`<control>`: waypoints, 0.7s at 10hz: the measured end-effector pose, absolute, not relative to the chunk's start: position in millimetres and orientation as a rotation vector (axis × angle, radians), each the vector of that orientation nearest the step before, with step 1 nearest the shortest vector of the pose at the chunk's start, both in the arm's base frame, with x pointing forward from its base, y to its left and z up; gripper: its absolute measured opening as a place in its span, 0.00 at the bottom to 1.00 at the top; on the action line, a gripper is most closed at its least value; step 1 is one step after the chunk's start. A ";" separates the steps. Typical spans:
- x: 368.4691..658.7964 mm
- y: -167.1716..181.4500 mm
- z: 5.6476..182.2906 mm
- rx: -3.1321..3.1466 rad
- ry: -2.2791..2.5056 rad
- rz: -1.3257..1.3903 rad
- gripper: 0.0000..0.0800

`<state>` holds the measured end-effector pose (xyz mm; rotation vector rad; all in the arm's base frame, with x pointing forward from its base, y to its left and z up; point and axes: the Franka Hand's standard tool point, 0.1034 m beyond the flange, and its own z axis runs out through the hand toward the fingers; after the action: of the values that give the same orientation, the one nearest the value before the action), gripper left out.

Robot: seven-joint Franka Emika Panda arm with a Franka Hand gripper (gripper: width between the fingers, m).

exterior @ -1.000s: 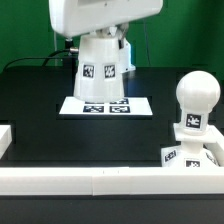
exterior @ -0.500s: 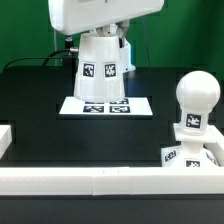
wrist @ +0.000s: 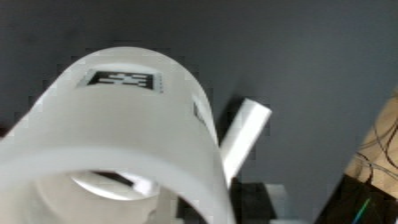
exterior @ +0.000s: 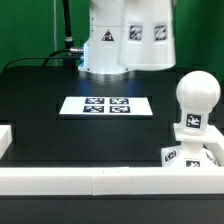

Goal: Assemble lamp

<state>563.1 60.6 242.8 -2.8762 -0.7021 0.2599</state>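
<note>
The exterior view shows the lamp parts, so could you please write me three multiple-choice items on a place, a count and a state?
1. Where is the bulb?
A. at the exterior view's right
B. on the marker board
C. inside the shade

2. How many tags does the marker board show?
A. one
B. four
C. nine

3. What is the shade's state?
A. lying on its side on the table
B. raised clear of the marker board
C. seated on the bulb

Answers: 1 A, it stands near the front rail. 2 B, two rows of two. 3 B, the whole board shows below it.
</note>
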 end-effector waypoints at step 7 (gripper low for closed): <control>584.6 135.2 223.0 -2.912 -0.584 0.249 0.05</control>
<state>584.6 135.2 223.0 -2.9119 -0.5837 0.2489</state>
